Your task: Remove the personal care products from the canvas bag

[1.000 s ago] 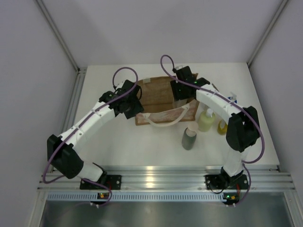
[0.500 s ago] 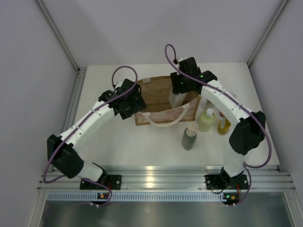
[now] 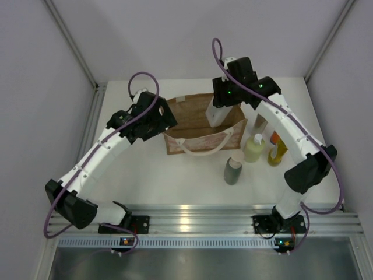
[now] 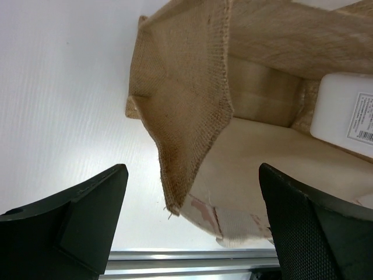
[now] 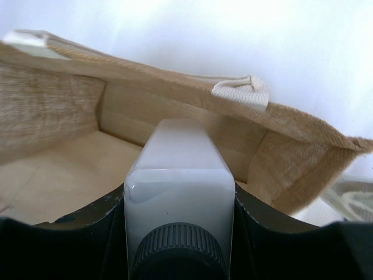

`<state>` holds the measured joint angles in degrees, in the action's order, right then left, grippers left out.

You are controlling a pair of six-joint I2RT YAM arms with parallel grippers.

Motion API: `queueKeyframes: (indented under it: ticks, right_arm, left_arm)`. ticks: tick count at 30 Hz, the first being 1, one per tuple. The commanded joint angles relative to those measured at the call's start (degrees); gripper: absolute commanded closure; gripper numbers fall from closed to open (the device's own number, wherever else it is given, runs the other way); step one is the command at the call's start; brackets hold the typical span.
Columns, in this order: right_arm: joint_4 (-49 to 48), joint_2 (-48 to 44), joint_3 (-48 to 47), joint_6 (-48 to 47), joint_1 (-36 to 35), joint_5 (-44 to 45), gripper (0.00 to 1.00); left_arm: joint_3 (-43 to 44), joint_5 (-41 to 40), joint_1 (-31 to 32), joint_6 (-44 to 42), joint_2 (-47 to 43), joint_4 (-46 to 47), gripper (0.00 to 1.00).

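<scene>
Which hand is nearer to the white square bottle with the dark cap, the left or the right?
Right. The right hand grips the white square bottle at the canvas bag's open top; the open left hand is at the bag's left edge, apart from the bottle.

1 bag point(image 3: 187, 116), 5 btls point(image 3: 254, 149)

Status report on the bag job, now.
Left hand open at the bag edge, empty. Right hand shut on white bottle, over the open bag. Nothing blocking the way up.
</scene>
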<state>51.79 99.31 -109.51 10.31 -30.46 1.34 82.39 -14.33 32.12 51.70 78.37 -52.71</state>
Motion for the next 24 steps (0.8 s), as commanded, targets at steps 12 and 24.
queueKeyframes:
  ticks: [12,24]
  right_arm:
    - [6.39,-18.26,-10.89,1.56,-0.13,-2.24,1.0]
    - [13.51,-32.24,-2.21,2.09,1.28,9.99,1.0]
  left_arm:
    - [2.6,-7.38,-0.39,-8.9,-8.67,-0.73,0.02]
    - [1.55,-9.23,-0.39,-14.79,-11.83,-1.34,0.01]
